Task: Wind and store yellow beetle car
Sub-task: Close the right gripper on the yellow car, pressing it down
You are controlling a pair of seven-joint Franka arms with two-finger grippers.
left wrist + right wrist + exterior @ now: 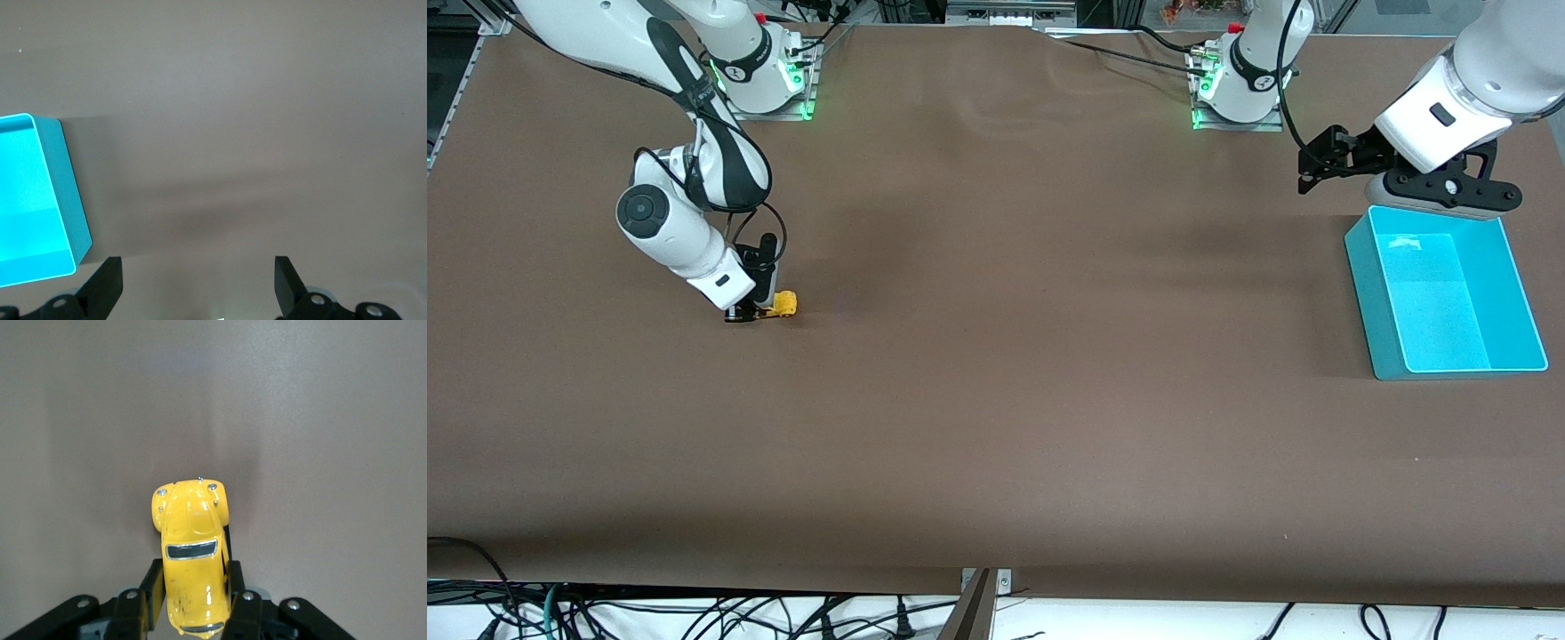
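The yellow beetle car (pixel 783 305) (pixel 192 553) sits on the brown table toward the right arm's end. My right gripper (pixel 754 312) (pixel 193 587) is down at table level, shut on the car's sides, with the car's nose pointing away from the wrist. The fingers (pixel 152 583) press against the body on both flanks. My left gripper (pixel 1325 164) (pixel 198 283) hangs open and empty over the table beside the teal bin (pixel 1445 302) (pixel 40 200), where that arm waits.
The teal bin is an open rectangular box with nothing visible inside, at the left arm's end. Both arm bases (pixel 769 76) stand along the table's edge farthest from the front camera. Cables (pixel 605 613) hang below the table's front edge.
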